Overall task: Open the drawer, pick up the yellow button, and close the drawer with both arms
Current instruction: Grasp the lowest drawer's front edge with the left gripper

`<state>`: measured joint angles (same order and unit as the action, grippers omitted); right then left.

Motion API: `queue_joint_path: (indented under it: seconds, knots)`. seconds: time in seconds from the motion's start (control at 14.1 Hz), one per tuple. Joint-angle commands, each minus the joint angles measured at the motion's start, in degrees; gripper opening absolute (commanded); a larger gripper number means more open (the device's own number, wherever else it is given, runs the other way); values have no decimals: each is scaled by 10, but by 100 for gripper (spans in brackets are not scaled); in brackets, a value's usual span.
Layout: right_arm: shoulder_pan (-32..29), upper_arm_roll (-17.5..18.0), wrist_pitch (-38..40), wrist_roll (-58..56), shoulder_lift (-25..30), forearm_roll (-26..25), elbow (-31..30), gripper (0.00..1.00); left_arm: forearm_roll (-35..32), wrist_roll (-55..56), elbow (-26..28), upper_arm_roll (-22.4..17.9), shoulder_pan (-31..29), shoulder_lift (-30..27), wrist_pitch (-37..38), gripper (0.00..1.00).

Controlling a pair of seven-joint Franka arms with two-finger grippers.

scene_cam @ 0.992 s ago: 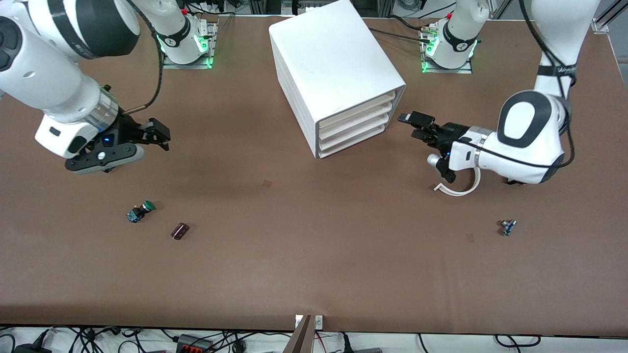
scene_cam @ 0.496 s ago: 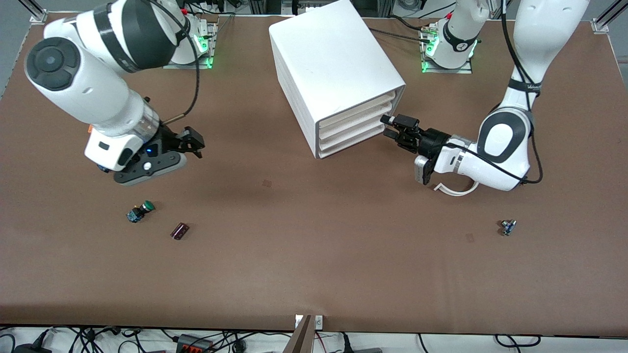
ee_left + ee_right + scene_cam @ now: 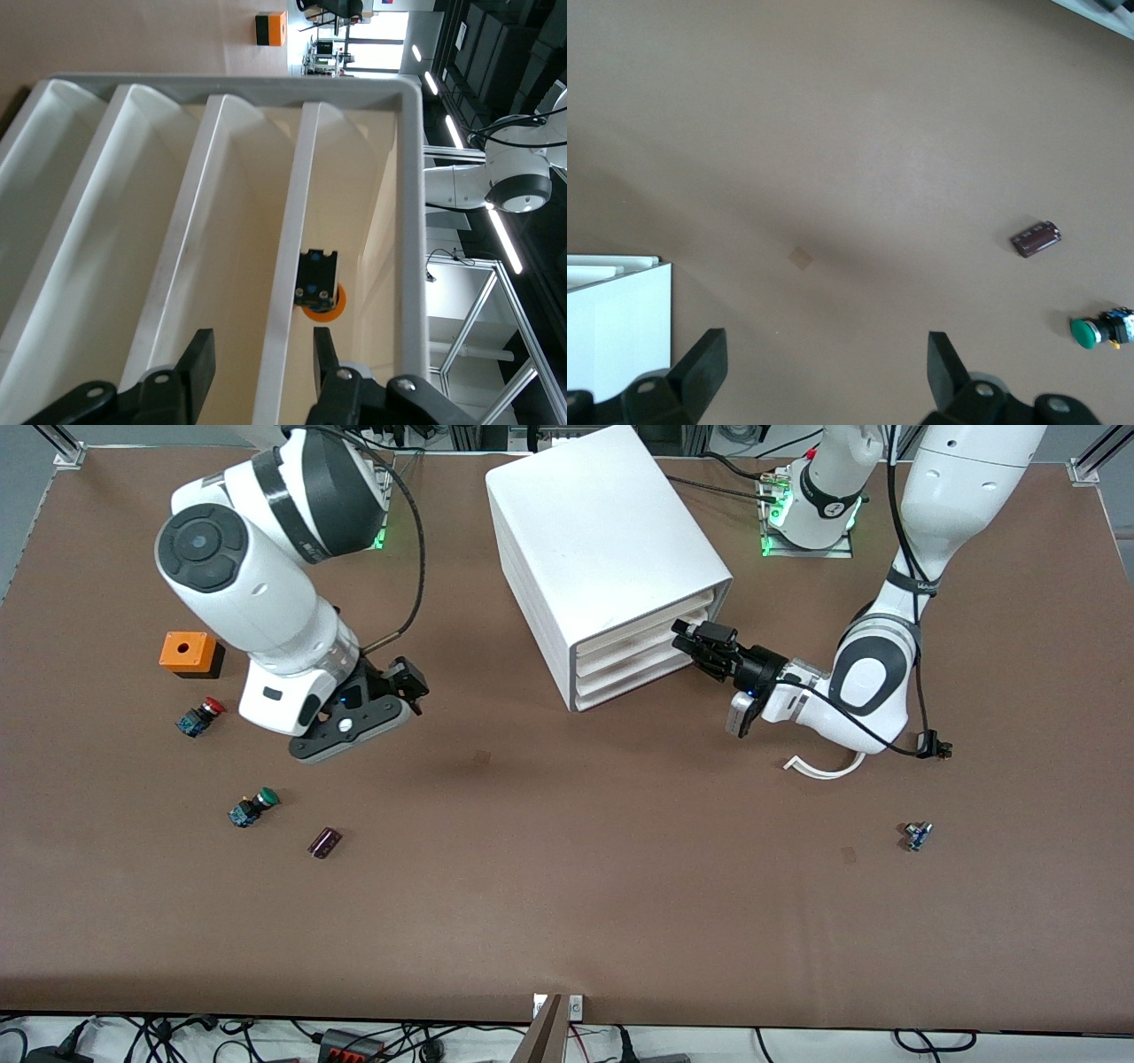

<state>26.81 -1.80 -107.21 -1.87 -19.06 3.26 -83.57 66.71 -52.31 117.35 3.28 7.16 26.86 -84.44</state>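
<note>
Two tools | left tool (image 3: 694, 638): astride drawer (image 3: 283, 292) front edge; right tool (image 3: 409, 682): wide | button (image 3: 320, 292): orange cap

Drawers and button inside the white cabinet

The orange-capped button (image 3: 317, 285) lies in one of four stacked white drawers (image 3: 640, 645), against its inner wall; the cabinet (image 3: 602, 549) stands mid-table.
</note>
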Motion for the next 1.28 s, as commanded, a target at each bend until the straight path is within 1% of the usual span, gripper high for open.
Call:
queue_joint_path:
  seconds: [0.0, 0.07, 0.21, 0.28, 0.42, 0.5, 0.57, 0.64, 0.78, 0.92, 1.06, 1.2]
  knots:
    - [14, -4, 7, 0, -14, 9, 27, 100, 19, -27, 36, 6, 1, -15, 4, 49]
    - [15, -4, 7, 4, -14, 9, 29, 100, 25, -29, 45, 25, -4, -17, 2, 49]
    - [26, -4, 7, 32, -14, 9, 31, 100, 32, -31, 55, 32, -5, -20, 1, 47]
    - [32, -4, 6, 43, -14, 9, 32, 100, 31, -34, 56, 32, -5, -20, 1, 41]
    - [36, -4, 6, 63, -13, 9, 32, 100, 31, -64, 55, 31, -5, -17, 1, 15]
    - [36, -4, 5, 64, -13, 10, 33, 100, 31, -67, 55, 31, -6, -15, 1, 7]
    - [36, -4, 2, 64, -13, 10, 33, 100, 31, -67, 53, 31, -7, -15, 0, 2]
    - [36, -4, 1, 64, -13, 10, 33, 100, 31, -66, 51, 30, -7, -13, -1, 0]
    - [36, -4, 0, 66, -13, 10, 33, 100, 29, -60, 42, 25, -6, -8, -5, 0]
    - [36, -4, -1, 70, -13, 23, 34, 100, 22, -55, 10, 17, -9, 13, -4, 0]
    - [36, -5, 3, 73, -23, 42, 56, 100, 11, -53, -27, 9, -19, 36, -3, 0]
    - [36, -5, 4, 78, -31, 47, 67, 100, -17, -26, -83, 5, -28, 67, -3, 0]
